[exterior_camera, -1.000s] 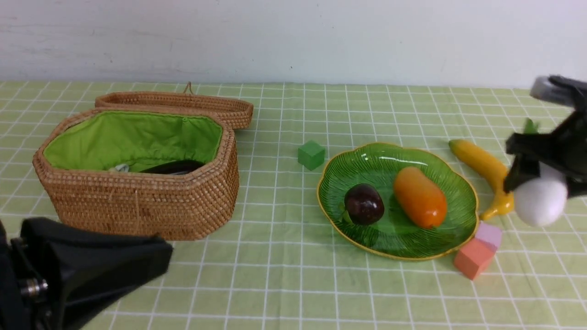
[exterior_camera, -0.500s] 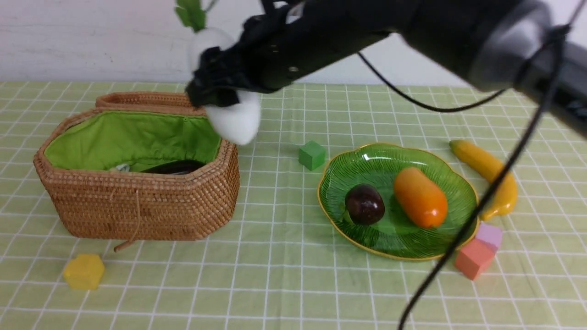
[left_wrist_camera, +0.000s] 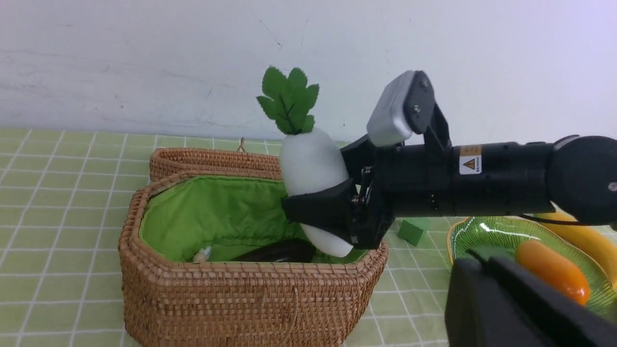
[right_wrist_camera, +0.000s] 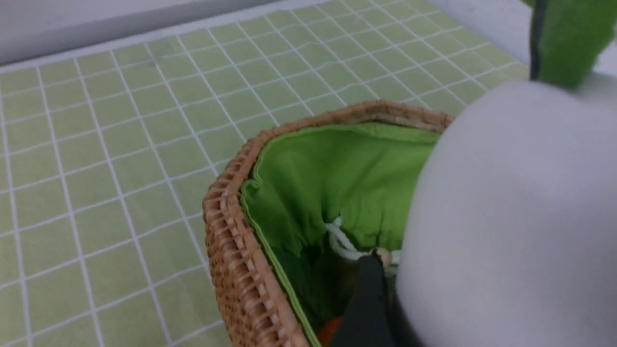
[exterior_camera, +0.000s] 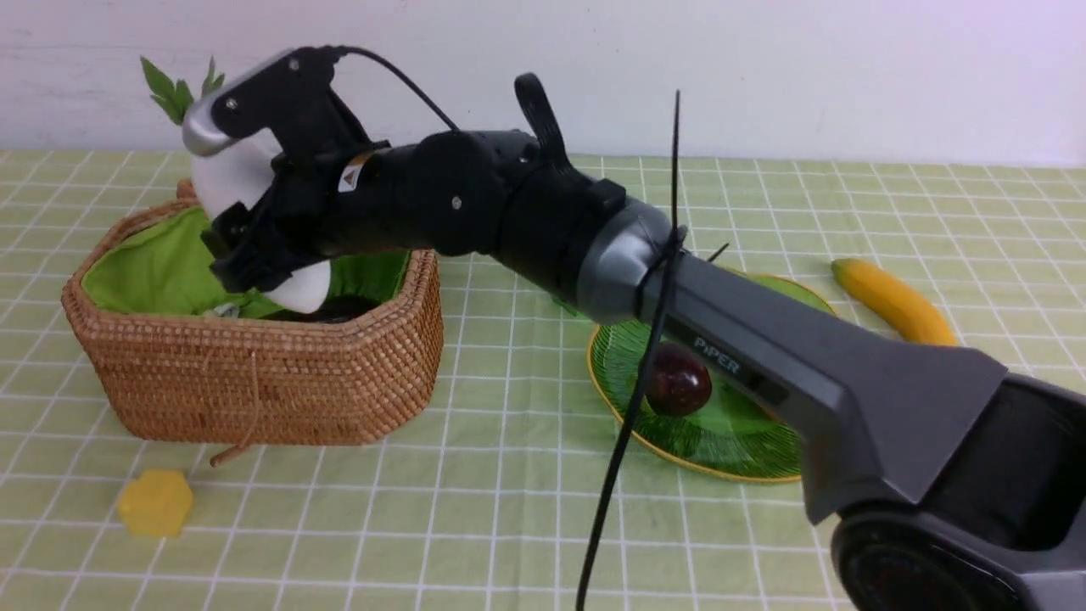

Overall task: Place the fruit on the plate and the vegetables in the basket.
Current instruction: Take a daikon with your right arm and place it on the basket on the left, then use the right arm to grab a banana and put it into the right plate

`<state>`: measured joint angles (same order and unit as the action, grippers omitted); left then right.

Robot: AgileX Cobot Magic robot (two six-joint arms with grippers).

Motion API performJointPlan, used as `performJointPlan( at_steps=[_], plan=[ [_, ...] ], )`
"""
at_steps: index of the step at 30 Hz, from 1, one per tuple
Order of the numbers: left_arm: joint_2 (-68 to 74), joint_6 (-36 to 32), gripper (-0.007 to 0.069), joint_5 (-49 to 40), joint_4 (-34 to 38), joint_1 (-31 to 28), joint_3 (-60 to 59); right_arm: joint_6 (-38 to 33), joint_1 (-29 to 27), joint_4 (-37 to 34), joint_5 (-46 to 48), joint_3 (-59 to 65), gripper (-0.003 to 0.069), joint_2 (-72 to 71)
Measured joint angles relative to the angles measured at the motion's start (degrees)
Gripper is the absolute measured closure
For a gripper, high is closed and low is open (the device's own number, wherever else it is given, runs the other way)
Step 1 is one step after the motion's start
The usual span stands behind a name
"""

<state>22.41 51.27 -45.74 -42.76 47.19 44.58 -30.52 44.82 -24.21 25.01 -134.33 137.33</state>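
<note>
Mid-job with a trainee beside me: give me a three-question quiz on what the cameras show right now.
1. True or false: the banana lies on the plate.
2. What does the right gripper hold? A. an apple B. a radish C. a cucumber
3. Fill in: the held item hangs over the open ____.

Key: 1 false, it lies on the cloth beside the plate; 2 B; 3 basket.

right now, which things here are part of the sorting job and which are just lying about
Job: radish, eggplant, basket, plate, mangosteen, mango, banana.
Lying about: yellow block, green block.
</note>
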Motion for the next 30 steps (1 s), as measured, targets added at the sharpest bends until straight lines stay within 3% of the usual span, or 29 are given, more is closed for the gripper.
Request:
performJointPlan(
  at_steps=[4,8,13,15,18,21,26,30],
  plan=[
    [0.0,-0.36,0.0637,0.0,0.77,0.0,0.0,-0.02,-0.05,0.14,2.66,0.0,-0.0015,-0.97],
    [0.0,-0.47,0.0637,0.0,1.63,0.0,0.0,0.72,-0.05,2.5,8.94,0.0,0.0009,-4.27],
    [0.0,-3.6,0.0637,0.22,5.92,0.0,0.0,6.12,-0.53,10.35,23.35,-0.05,0.0146,-11.45],
    [0.0,-7.4,0.0637,1.22,10.24,0.0,0.0,9.71,-1.3,15.48,31.57,-0.13,0.0242,-15.44],
    [0.0,-18.13,0.0637,3.72,22.1,0.0,0.0,14.13,-4.18,24.21,44.18,-0.6,0.0461,-21.06],
    [0.0,-27.81,0.0637,5.56,32.32,0.0,0.0,16.47,-8.61,28.39,46.55,-0.21,0.0625,-23.69],
    [0.0,-39.23,0.0637,6.96,44.32,0.0,0.0,21.93,-16.64,29.06,46.91,4.23,0.0675,-28.06],
    [0.36,-47.14,0.0637,7.8,51.05,0.0,0.0,28.19,-28.67,29.06,46.75,15.88,0.0673,-33.86]
  ],
)
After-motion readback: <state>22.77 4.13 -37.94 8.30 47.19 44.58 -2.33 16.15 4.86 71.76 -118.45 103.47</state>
